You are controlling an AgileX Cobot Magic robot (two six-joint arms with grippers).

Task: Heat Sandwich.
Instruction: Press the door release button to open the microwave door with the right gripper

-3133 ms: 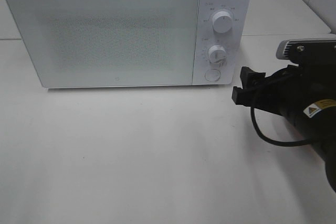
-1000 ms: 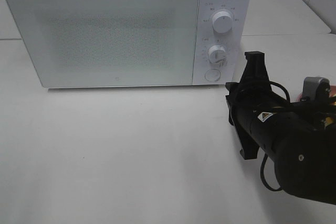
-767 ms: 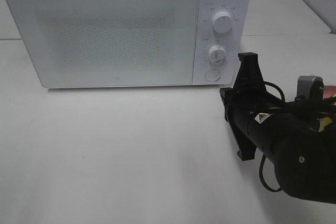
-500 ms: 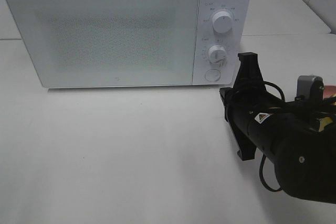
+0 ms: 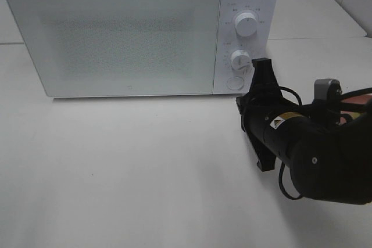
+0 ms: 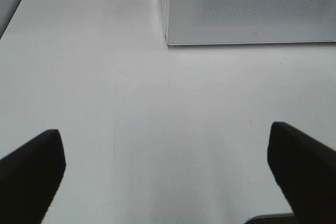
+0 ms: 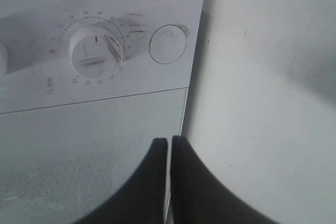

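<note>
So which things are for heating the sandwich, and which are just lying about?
For the job: microwave, its round button, shut right gripper near it.
Just about: open left gripper, table.
No sandwich in view.

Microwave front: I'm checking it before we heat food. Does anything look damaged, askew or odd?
Only wear: in the right wrist view, grey scuffs and smudges surround the numbered dial and the round button. The door sits shut and straight. No cracks or spills show.
</note>
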